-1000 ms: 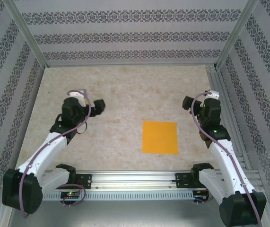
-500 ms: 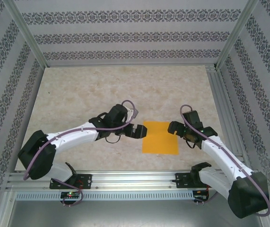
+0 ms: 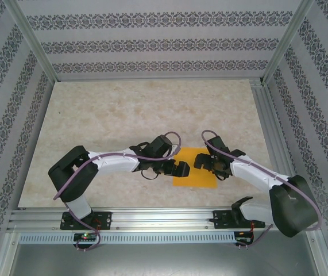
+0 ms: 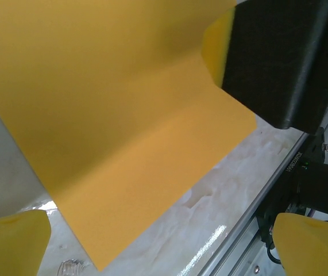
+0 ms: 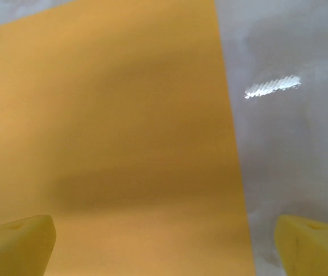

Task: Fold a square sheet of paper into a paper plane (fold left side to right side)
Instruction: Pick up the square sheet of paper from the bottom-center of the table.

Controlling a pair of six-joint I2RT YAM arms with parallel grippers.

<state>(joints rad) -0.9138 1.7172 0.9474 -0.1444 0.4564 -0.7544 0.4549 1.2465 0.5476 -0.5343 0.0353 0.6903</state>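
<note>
The square sheet of paper [image 3: 196,178] lies flat on the table near the front, plain orange-yellow. My left gripper [image 3: 180,168] hovers over its left edge, open. My right gripper [image 3: 200,161] hangs over its upper middle, also open. In the left wrist view the sheet [image 4: 118,109] spreads under the open left gripper [image 4: 164,244], with the right gripper's black body [image 4: 278,57] above its far corner. The right wrist view has the sheet [image 5: 112,138] below the open right gripper [image 5: 164,247], its right edge running down the frame. Nothing sits between either pair of fingers.
A pale marbled tabletop [image 3: 152,109] stretches behind the sheet. An aluminium rail [image 3: 164,217] runs along the near edge, close to the sheet's front edge [image 4: 284,167]. Patterned walls and metal posts [image 3: 34,52] enclose the table.
Both arms swung inward from the table's sides. The left gripper now reaches the sheet's left edge and the right gripper sits over its upper part. The sheet has not moved.
</note>
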